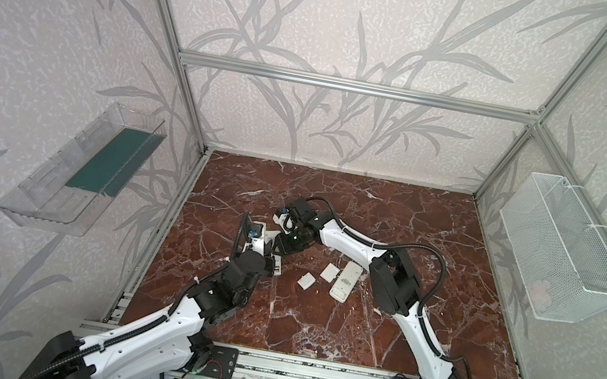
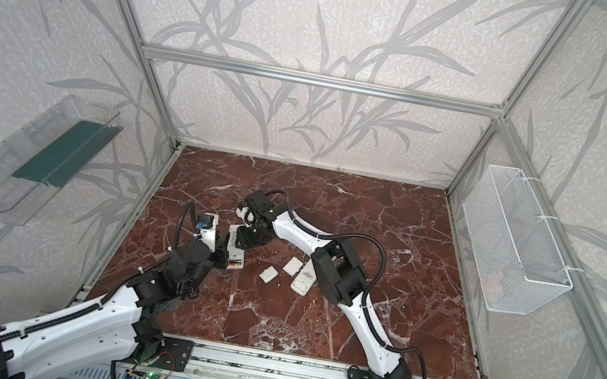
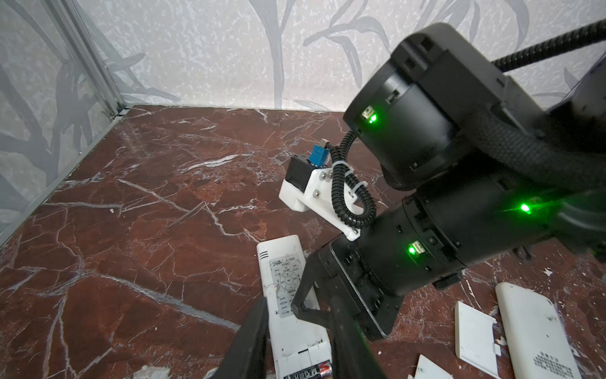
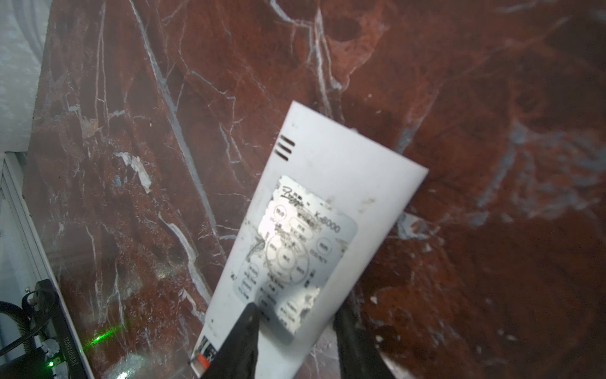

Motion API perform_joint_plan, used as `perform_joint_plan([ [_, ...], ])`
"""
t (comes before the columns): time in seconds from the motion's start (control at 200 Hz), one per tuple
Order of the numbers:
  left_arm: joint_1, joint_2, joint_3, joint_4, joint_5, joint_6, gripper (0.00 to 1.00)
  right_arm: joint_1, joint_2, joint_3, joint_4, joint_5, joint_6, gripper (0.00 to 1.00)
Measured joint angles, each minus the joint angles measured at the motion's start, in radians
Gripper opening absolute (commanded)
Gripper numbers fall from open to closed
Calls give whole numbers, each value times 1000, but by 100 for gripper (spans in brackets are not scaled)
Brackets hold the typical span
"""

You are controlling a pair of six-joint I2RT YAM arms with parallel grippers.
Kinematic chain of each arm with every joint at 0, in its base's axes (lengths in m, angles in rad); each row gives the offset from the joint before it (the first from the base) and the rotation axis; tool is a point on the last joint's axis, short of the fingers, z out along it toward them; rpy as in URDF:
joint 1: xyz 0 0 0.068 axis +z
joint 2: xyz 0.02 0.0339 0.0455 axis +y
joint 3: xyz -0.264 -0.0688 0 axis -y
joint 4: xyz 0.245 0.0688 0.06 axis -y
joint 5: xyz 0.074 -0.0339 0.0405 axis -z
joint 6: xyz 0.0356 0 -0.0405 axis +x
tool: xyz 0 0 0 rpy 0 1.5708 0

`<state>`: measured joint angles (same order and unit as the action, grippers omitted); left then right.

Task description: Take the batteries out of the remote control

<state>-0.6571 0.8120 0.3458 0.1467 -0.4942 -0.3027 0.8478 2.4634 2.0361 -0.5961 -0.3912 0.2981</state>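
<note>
The left gripper is part open above the remote at its open end, where the batteries sit in their uncovered bay. Further along, the right gripper pinches the remote, one finger over the label. To do this well, I judge the right grip should hold firm while the left levers one battery up by its end, slowly, so it cannot roll. Two loose covers and a second remote lie apart on the right.
</note>
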Motion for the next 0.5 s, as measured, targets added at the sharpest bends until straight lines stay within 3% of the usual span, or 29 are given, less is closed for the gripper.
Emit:
perform_joint_plan([
  [0.225, 64, 28, -6, 16, 67, 24, 0, 0, -2, -4, 4, 0, 0, 39],
  [0.5, 75, 23, -6, 61, 124, 27, 0, 0, -2, -5, 5, 0, 0, 39],
])
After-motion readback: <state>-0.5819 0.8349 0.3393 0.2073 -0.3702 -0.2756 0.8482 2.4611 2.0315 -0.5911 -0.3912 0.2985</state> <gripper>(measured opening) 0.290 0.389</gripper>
